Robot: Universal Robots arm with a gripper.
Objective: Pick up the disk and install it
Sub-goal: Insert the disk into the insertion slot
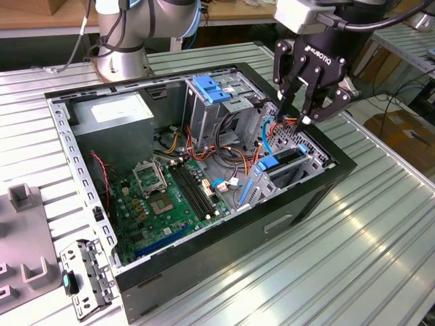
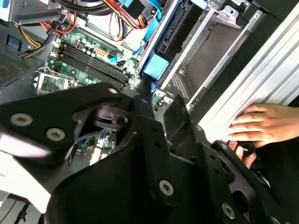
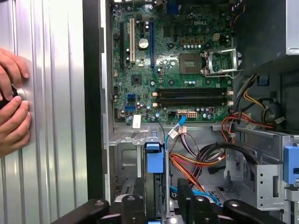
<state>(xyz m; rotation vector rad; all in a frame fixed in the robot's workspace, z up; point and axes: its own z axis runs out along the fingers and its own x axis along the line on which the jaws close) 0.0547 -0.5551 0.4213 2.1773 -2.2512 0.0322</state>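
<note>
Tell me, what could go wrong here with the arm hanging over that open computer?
The gripper hangs just above loose cables beside the disk; it might snag them. A person's hand rests on the table beside the case and could be struck.

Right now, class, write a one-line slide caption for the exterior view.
The gripper hovers above the blue-railed disk standing on edge inside the open computer case.

Cable tangle (image 1: 264,139) just beside the hand (image 1: 296,113)
</note>
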